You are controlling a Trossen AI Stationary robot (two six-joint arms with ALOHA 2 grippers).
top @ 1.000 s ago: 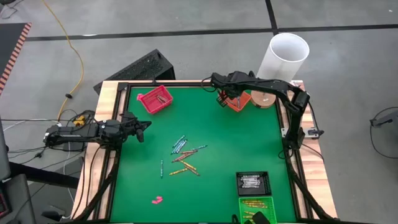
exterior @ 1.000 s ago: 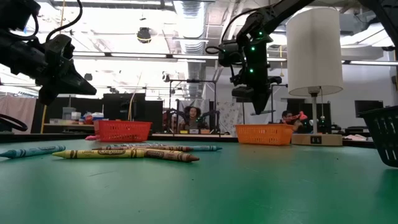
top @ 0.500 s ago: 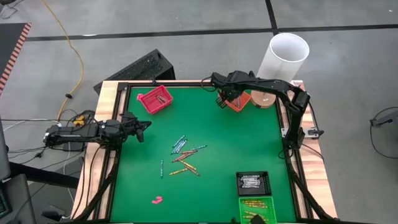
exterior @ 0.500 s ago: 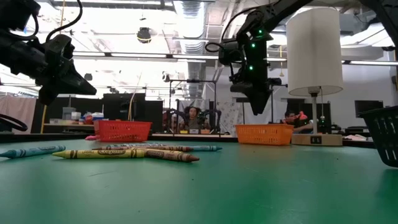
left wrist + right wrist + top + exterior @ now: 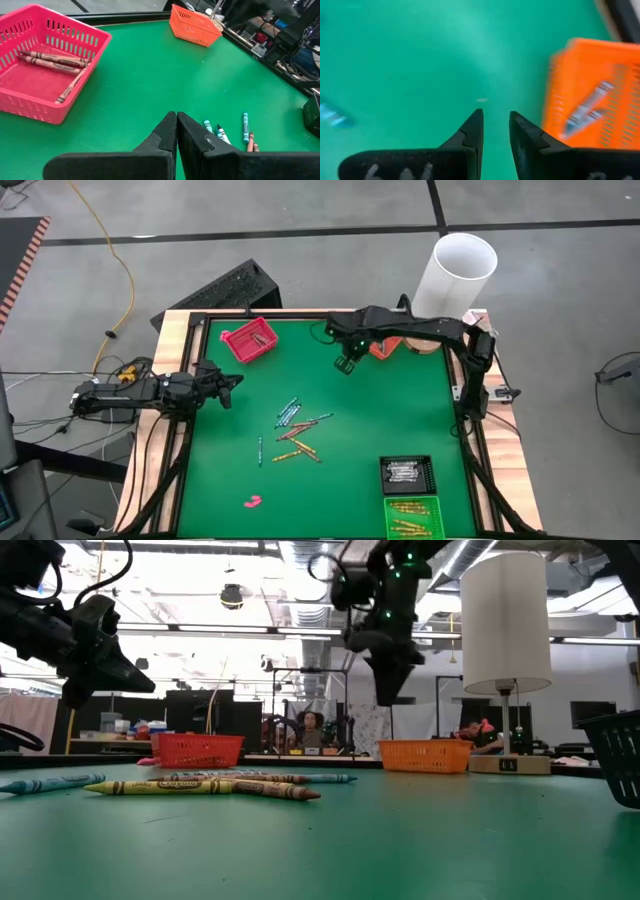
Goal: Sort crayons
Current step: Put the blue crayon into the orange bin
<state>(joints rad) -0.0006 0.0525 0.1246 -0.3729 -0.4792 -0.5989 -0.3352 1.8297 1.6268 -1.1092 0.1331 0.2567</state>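
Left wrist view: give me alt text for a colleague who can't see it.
The left end effector, fingers shut and empty, hangs over the green table. A pink basket holding a few reddish-brown crayons sits ahead, an orange basket farther off, and loose blue crayons lie nearby.

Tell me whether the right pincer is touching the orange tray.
Apart. The low view shows the right pincer raised, above the left end of the orange tray, with open background between them.
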